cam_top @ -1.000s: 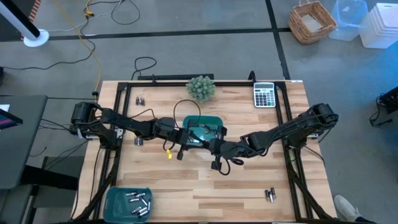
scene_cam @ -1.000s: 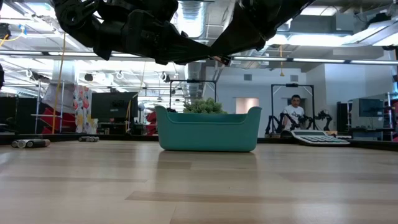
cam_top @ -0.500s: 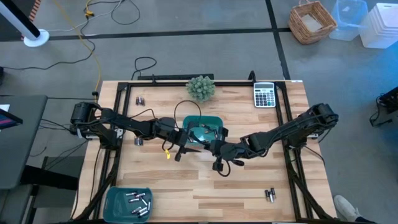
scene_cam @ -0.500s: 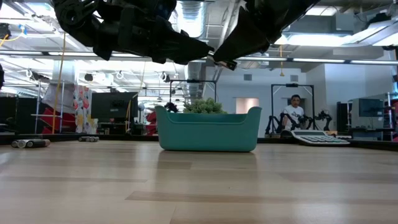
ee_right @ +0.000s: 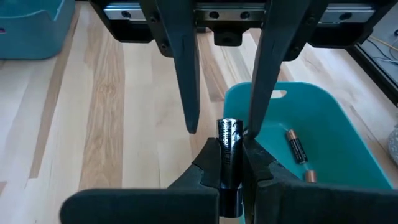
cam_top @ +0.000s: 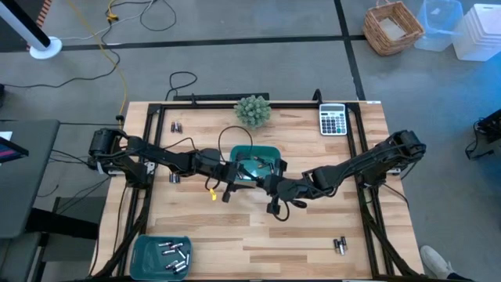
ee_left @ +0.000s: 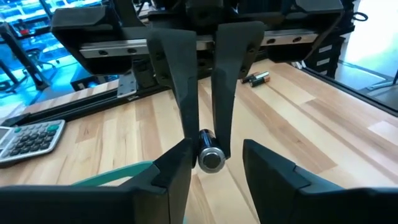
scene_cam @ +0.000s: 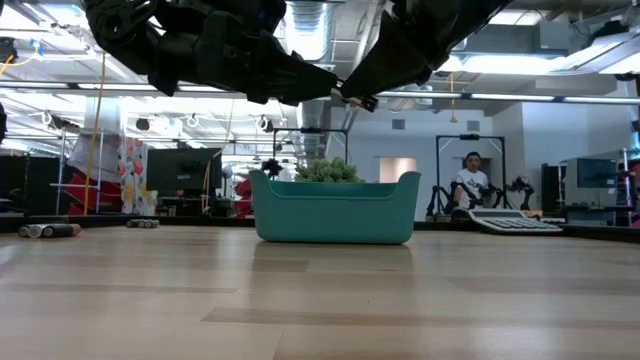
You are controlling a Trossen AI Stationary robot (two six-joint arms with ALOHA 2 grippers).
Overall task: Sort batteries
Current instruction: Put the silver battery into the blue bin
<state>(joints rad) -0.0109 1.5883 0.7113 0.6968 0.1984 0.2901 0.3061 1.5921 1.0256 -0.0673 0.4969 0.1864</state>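
A battery (ee_right: 227, 152), dark with a silvery tip, clamped between the closed fingers of the right end effector (ee_right: 231, 163), above the near edge of the middle teal tray (ee_right: 339, 134). Left end effector (ee_right: 222, 81) facing it from the other side, fingers apart either side of the battery's tip, one finger (ee_right: 268, 62) just beside or touching it. Two more batteries (ee_right: 296, 145) lying inside that tray. Further out on the worktop (cam_top: 258, 235): a second teal tray (cam_top: 149, 252) at the front left corner with several batteries (cam_top: 174, 254), a pair (cam_top: 340, 245) near the front right, a few (cam_top: 176, 126) by the left rail. Calculator (cam_top: 333, 120) and small plant (cam_top: 253, 110) along the back edge.
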